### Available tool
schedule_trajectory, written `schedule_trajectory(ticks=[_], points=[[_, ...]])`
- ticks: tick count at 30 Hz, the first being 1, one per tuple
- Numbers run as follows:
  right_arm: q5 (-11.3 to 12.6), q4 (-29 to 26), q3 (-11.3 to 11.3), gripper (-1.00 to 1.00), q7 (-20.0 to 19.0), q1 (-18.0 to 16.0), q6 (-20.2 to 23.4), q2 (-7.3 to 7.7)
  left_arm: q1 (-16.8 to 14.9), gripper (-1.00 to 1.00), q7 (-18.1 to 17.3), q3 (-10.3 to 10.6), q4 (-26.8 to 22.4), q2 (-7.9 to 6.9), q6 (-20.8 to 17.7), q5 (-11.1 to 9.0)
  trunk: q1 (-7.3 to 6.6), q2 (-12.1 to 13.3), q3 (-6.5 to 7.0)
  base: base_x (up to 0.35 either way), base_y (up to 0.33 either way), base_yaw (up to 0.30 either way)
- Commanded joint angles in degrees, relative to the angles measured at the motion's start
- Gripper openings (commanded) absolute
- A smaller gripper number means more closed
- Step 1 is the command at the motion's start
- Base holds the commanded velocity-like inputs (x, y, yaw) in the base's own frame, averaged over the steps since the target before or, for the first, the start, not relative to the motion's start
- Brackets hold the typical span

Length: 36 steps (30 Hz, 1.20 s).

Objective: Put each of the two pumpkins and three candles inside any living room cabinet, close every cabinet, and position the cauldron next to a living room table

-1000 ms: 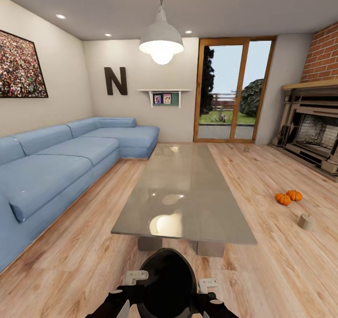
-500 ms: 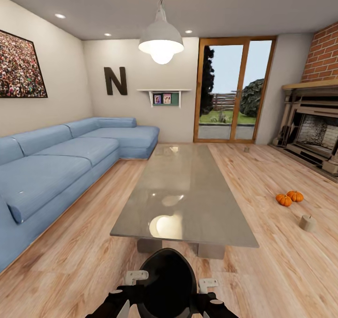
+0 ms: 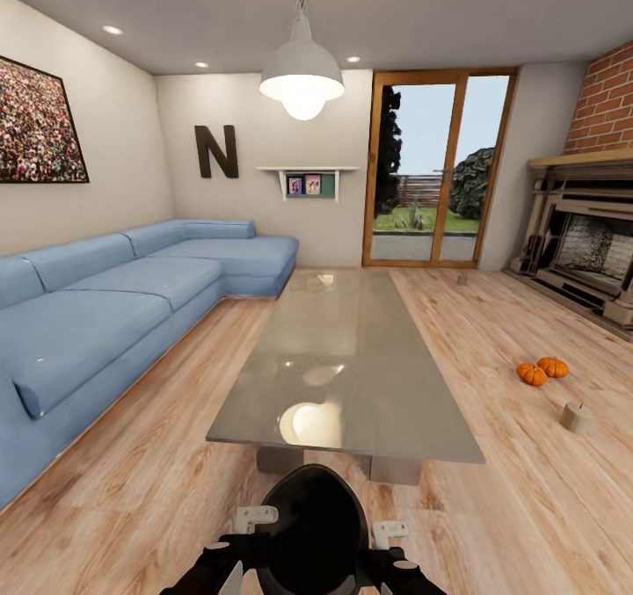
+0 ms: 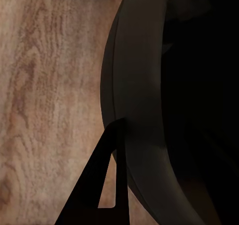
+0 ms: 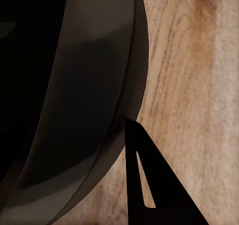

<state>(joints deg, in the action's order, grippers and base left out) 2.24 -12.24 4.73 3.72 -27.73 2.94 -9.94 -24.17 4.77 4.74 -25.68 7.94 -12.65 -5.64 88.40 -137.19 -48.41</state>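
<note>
A black round cauldron (image 3: 315,529) hangs at the bottom of the head view, with my left gripper (image 3: 257,519) and right gripper (image 3: 389,532) gripping its two sides. In the wrist views one dark finger (image 4: 107,185) and one dark finger (image 5: 142,180) press against the cauldron's outer wall (image 4: 149,85) (image 5: 84,95); the other fingers are hidden. Two orange pumpkins (image 3: 542,371) lie touching on the floor at the right. A short beige candle (image 3: 573,416) stands nearer than them, and another small candle (image 3: 461,279) stands by the glass door. The cabinet is out of view.
A long glass-topped table (image 3: 343,358) stands straight ahead, just beyond the cauldron. A blue corner sofa (image 3: 114,296) runs along the left wall. A fireplace (image 3: 589,243) fills the right wall. Wood floor (image 3: 527,489) lies open to the right of the table.
The whole view shifted very slightly a second ago and has held still since. The cauldron stays held between both grippers; pumpkins and candles have not moved.
</note>
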Motion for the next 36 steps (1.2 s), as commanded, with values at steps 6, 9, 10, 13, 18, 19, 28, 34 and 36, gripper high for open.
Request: schedule_trajectory(ticks=[6, 9, 10, 13, 18, 19, 28, 34, 36], points=[[1.1, -0.1, -0.2, -1.0, -0.2, 0.0, 0.3, -0.06, 0.0, -1.0, 0.5, 0.5, -0.3, -0.03, 0.1, 0.3, -0.02, 0.0, -0.05, 0.0, 0.0, 0.0], [1.0, -0.1, -0.2, -1.0, -0.2, 0.0, 0.3, -0.06, 0.0, -1.0, 0.5, 0.5, -0.3, -0.03, 0.1, 0.3, -0.02, 0.0, -0.05, 0.0, 0.0, 0.0], [1.0, -0.1, -0.2, -1.0, -0.2, 0.0, 0.3, -0.06, 0.0, -1.0, 0.5, 0.4, -0.3, -0.03, 0.1, 0.3, -0.02, 0.0, -0.05, 0.0, 0.0, 0.0], [1.0, -0.1, -0.2, -1.0, -0.2, 0.0, 0.3, -0.06, 0.0, -1.0, 0.5, 0.5, -0.3, -0.03, 0.1, 0.3, -0.02, 0.0, -0.05, 0.0, 0.0, 0.0], [1.0, -0.1, -0.2, -1.0, -0.2, 0.0, 0.3, -0.06, 0.0, -1.0, 0.5, 0.5, -0.3, -0.03, 0.1, 0.3, 0.2, -0.4, -0.23, 0.0, 0.0, 0.0], [1.0, -0.1, -0.2, -1.0, -0.2, 0.0, 0.3, -0.06, 0.0, -1.0, 0.5, 0.5, -0.3, -0.03, 0.1, 0.3, 0.42, -0.8, -0.41, 0.0, 0.0, 0.0], [1.0, -0.1, -0.2, -1.0, -0.2, 0.0, 0.3, -0.06, 0.0, -1.0, 0.5, 0.5, -0.3, -0.03, 0.1, 0.3, 1.52, -2.8, -1.31, 0.0, 0.0, 0.0], [1.0, -0.1, -0.2, -1.0, -0.2, 0.0, 0.3, -0.06, 0.0, -1.0, 0.6, 0.4, -0.3, -0.03, 0.1, 0.3, 1.52, -2.8, -1.31, 0.0, 0.0, 0.0], [1.0, -0.1, -0.2, -1.0, -0.2, 0.0, 0.3, -0.06, 0.0, -1.0, 0.5, 0.5, -0.3, -0.03, 0.1, 0.3, 1.52, -2.8, -1.31, 0.0, 0.0, 0.0]])
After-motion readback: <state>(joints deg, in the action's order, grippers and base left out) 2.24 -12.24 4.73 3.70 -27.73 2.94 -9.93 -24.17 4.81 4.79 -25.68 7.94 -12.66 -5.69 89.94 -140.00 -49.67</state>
